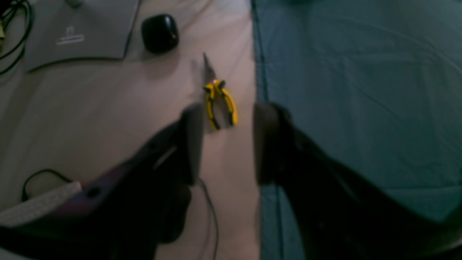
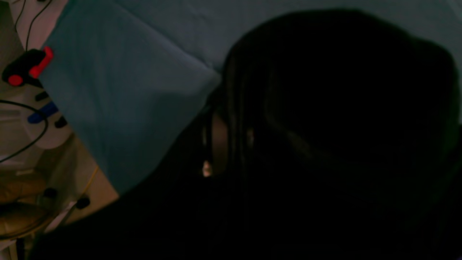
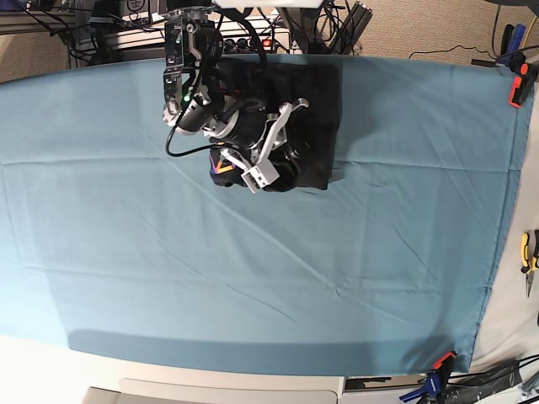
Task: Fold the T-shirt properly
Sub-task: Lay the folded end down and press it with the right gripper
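Now, with the shirt (image 3: 307, 126) bunched near the table's (image 3: 126, 252) far edge, the right tool (image 3: 253, 172), pinched on a black fold, should carry it flat across, while the left tool (image 1: 225, 144) hangs open, empty, well apart.

The base view is evenly lit and fairly sharp, the teal table cover (image 3: 354, 252) showing soft creases without glare; the left wrist view is dim and blurred, its gripper's fingers (image 1: 191, 144) dark and out of focus; the right wrist view is dimmest, the black T-shirt (image 2: 335, 108) before the lens a near-featureless shadow.
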Motion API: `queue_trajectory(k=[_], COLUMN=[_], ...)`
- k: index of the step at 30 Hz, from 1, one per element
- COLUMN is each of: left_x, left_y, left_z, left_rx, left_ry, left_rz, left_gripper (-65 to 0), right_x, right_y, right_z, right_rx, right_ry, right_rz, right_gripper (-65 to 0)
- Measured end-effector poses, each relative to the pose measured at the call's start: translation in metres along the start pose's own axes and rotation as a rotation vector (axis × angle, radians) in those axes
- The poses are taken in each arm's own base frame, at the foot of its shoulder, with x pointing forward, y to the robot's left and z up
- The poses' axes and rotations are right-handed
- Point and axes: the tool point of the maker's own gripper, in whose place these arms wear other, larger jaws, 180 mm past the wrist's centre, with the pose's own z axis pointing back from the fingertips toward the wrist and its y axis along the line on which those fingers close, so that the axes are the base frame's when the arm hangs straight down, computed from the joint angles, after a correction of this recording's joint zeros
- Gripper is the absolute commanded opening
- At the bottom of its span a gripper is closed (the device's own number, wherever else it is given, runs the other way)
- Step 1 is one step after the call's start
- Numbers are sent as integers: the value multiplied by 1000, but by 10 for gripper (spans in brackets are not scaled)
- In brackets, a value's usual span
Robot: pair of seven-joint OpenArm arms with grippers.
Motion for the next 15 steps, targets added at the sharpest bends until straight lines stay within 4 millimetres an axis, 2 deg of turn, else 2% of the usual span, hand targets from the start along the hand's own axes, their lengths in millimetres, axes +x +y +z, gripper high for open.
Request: queue_trajectory(k=[10, 11, 14, 15], left_x=[0, 0, 0, 0], left_y=[0, 0, 0, 0], left_z=[0, 0, 0, 0], left_rx=[1, 0, 1, 0], left_ry=[0, 0, 0, 0], left_rz=[0, 0, 0, 0], left_gripper=[-409, -409, -409, -409], right_x=[-5, -5, -3, -1], right_y=[1, 2, 5, 8], right_z=[-1, -1, -1, -1], right_rx=[4, 4, 21, 37], right_ry=[29, 29, 19, 8], right_rz=[3, 3, -7, -15], right_gripper=[-650, -614, -415, -384])
